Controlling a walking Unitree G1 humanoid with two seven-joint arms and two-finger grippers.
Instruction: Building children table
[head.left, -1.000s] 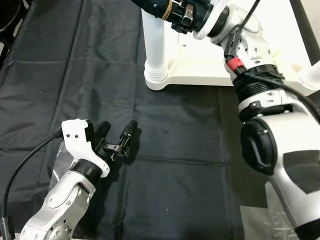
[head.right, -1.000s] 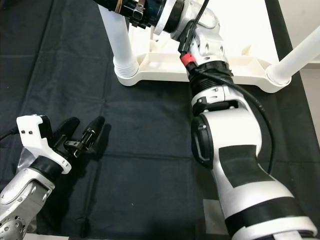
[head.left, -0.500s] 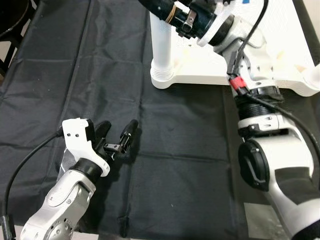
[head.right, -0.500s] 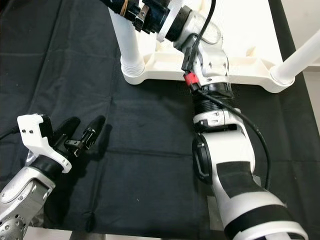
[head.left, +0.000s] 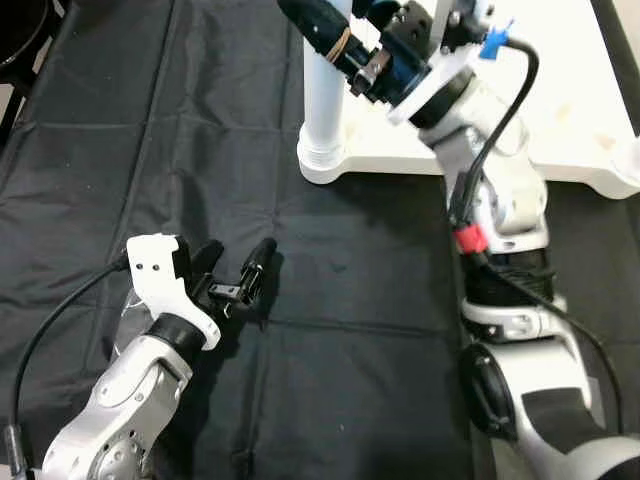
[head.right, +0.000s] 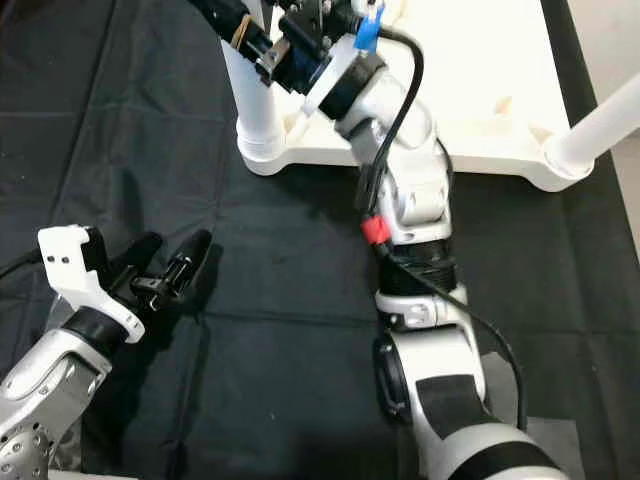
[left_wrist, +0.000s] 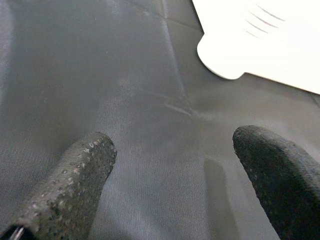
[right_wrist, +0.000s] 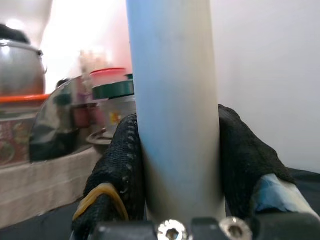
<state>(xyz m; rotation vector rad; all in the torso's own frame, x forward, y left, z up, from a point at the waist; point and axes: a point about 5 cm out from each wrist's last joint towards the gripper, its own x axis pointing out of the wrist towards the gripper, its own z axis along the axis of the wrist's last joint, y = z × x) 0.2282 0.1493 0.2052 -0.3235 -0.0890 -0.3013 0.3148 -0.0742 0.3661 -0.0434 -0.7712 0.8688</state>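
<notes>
— How is each pincer seen to be set?

— Clamped tight around the upright white table leg (head.left: 323, 95) is the right gripper (right_wrist: 175, 175), its fingers (right_wrist: 120, 170) pressed on both sides. The left gripper (head.left: 236, 270) is held spread wide and empty, low over the black cloth (head.left: 150, 120).

— What is cut off or hard to make out?

— The upturned white tabletop (head.right: 480, 70) is cropped at the frame edge; a second leg (head.right: 600, 130) is partly seen.

— What is changed since a second ago?

— The right arm is drawn back; the grip is kept, and the left gripper is unmoved.
</notes>
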